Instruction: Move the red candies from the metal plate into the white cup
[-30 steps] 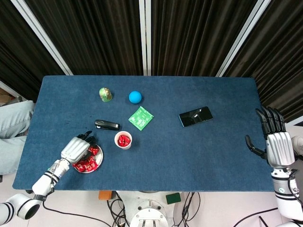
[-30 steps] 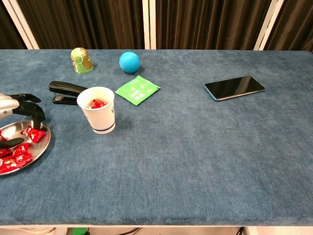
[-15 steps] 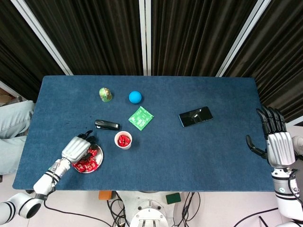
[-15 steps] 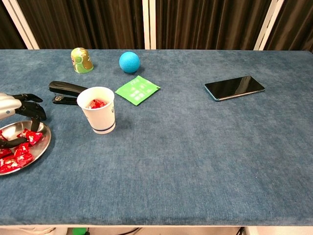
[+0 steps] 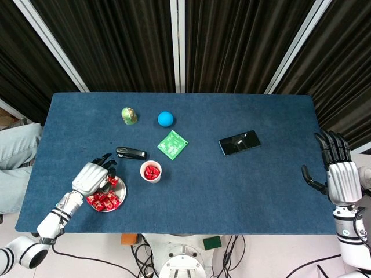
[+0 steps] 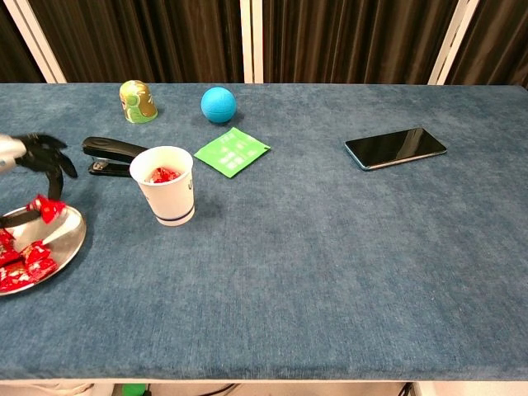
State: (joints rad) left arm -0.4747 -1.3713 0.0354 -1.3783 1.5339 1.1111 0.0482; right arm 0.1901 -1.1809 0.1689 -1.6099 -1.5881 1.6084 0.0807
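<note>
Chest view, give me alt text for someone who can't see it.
At the left edge, the left hand pinches a red candy above the metal plate of candies, near a white cup. Behind lie a stapler, green card, blue ball and phone.

Shiny metal plate (image 6: 66, 247), matt blue cloth table (image 6: 330, 247), glossy phone (image 6: 396, 147).

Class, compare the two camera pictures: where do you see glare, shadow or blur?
Chest view: the metal plate shows bright glare and the white cup casts a soft shadow; the left hand looks slightly blurred. Head view: even lighting, smartphone screen faintly reflective.
</note>
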